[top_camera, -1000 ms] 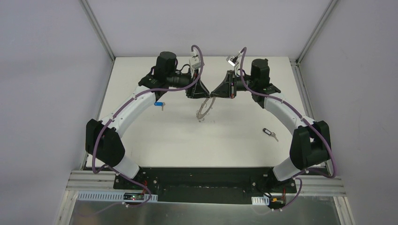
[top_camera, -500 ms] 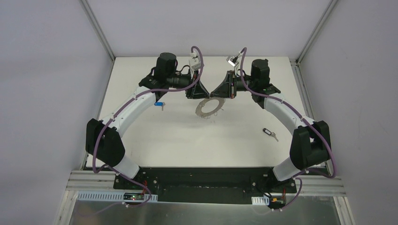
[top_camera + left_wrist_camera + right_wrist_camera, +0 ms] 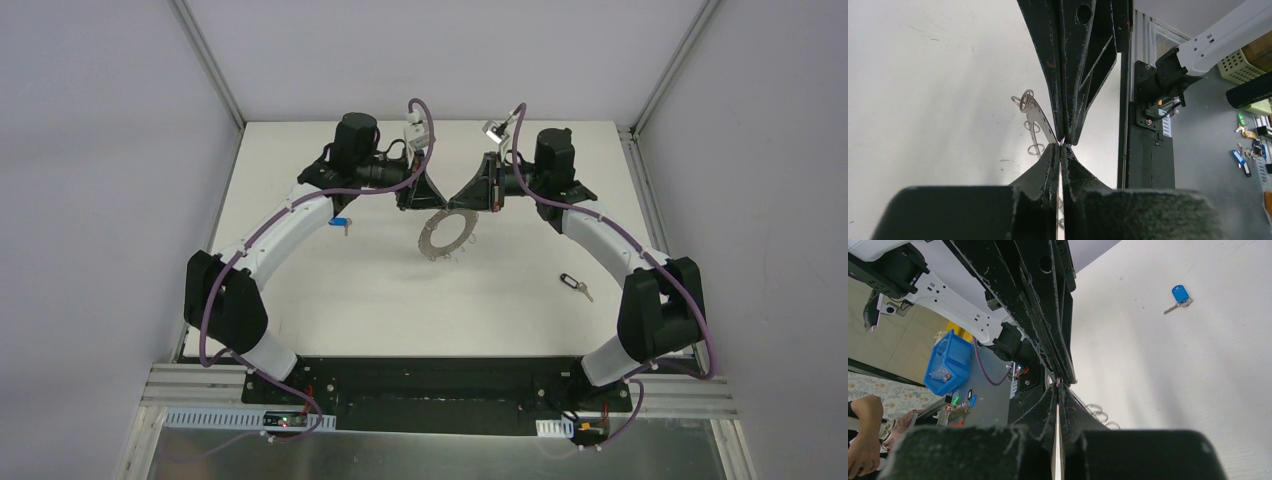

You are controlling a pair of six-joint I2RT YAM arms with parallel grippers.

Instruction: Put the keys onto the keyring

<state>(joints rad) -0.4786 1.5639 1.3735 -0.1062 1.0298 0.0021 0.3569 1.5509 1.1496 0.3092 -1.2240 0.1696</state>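
Observation:
The keyring (image 3: 447,234), a flat grey ring with wire loops, hangs tilted above mid-table between both grippers. My left gripper (image 3: 436,205) and right gripper (image 3: 453,203) meet tip to tip at its upper edge, both shut. In the left wrist view my left gripper (image 3: 1062,146) pinches the flat ring's edge, and the keyring (image 3: 1037,118) slants away to the left. The right wrist view shows my right gripper (image 3: 1058,385) shut on the ring's edge, with the keyring (image 3: 1100,413) loops beside its fingers. The blue-headed key (image 3: 343,223) (image 3: 1178,295) lies by the left arm. The black-headed key (image 3: 574,286) lies by the right arm.
Aluminium rails (image 3: 640,190) border the white table (image 3: 500,310) at the sides. Off the table, a blue bin (image 3: 948,362) and a green basket (image 3: 1248,62) stand beyond its edges. A person's arm (image 3: 863,440) shows at the right wrist view's lower left corner.
My left gripper has shut at the ring's top edge. The keyring has turned from nearly edge-on to showing more of its face. Both arms have stayed almost in place.

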